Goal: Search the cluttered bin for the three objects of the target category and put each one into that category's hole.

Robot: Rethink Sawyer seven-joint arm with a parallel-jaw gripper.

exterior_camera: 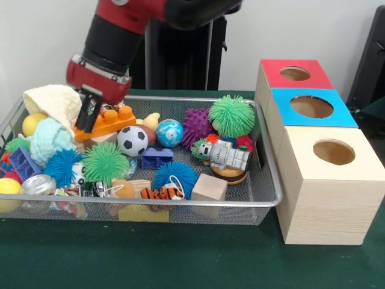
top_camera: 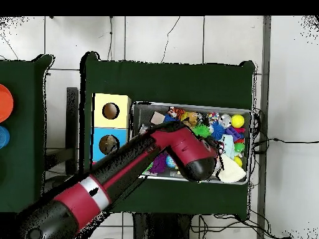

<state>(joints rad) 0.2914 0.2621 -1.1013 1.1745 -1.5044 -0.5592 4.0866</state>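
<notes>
The silver wire-mesh bin (exterior_camera: 180, 203) is full of toys: an orange building block (exterior_camera: 107, 122), a soccer ball (exterior_camera: 132, 140), a globe ball (exterior_camera: 169, 132), a big green spiky ball (exterior_camera: 231, 116), a purple spiky ball (exterior_camera: 197, 125), an astronaut figure (exterior_camera: 227, 156), a wooden cube (exterior_camera: 209, 187) and a blue block (exterior_camera: 156, 158). My gripper (exterior_camera: 89, 123) is low over the bin's far left corner, right at the orange block's left end. I cannot tell whether it holds anything. In the overhead view the arm (top_camera: 187, 152) covers the gripper and part of the bin (top_camera: 193, 106).
Three boxes with round holes stand right of the bin: red-topped (exterior_camera: 295, 73), blue-topped (exterior_camera: 313, 107) and plain wood (exterior_camera: 332, 153). A cream knit cloth (exterior_camera: 54, 101), a mint cloth (exterior_camera: 49, 138) and a yellow ball (exterior_camera: 33, 123) crowd the bin's left end beside the gripper.
</notes>
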